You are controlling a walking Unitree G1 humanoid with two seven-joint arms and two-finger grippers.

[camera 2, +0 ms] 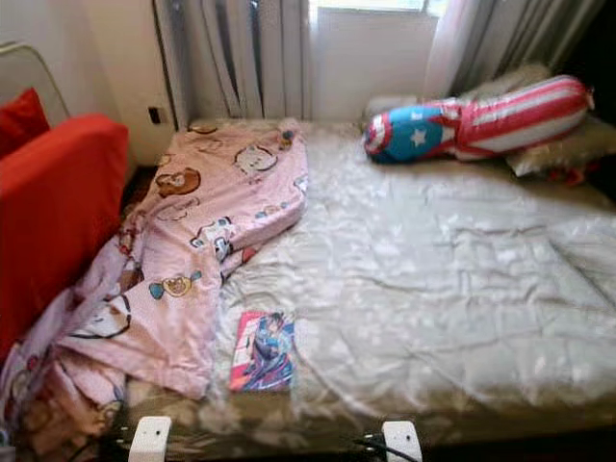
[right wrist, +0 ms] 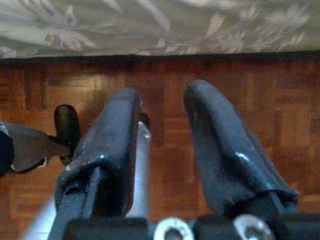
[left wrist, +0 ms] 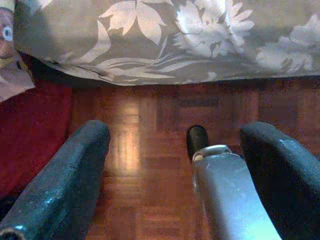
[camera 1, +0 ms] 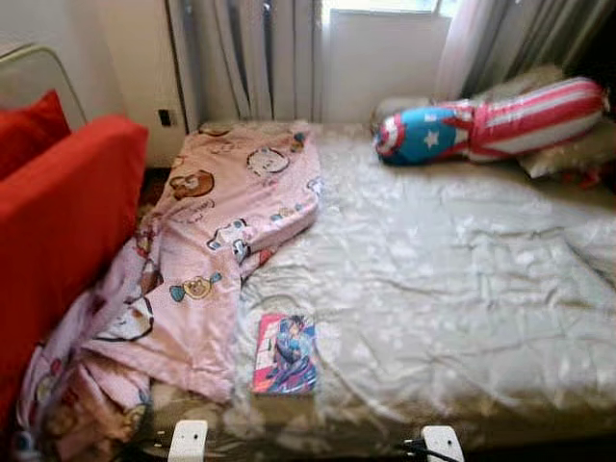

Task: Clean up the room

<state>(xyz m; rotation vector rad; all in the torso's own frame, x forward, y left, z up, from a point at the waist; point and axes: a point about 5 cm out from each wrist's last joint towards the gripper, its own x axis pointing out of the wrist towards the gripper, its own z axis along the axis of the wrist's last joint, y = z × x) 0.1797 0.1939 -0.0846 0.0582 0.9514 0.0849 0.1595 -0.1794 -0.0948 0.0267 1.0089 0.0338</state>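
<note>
A wide bed (camera 1: 452,279) with a grey floral sheet lies in front of me. A pink cartoon-print blanket (camera 1: 207,241) is crumpled along its left side and spills off the near left corner. A colourful comic book (camera 1: 285,354) lies flat on the sheet near the front edge, beside the blanket. A red, white and blue star bolster (camera 1: 481,123) rests at the back right on beige pillows (camera 1: 568,149). Both arms hang low by the bed's front edge. My left gripper (left wrist: 175,132) and right gripper (right wrist: 162,92) are open and empty over the parquet floor (left wrist: 145,165).
A red sofa (camera 1: 58,221) with a red cushion (camera 1: 29,130) stands close on the left, touching the hanging blanket. Curtains (camera 1: 245,58) and a window wall close off the back. The bedsheet's edge (right wrist: 150,30) hangs just ahead of both grippers.
</note>
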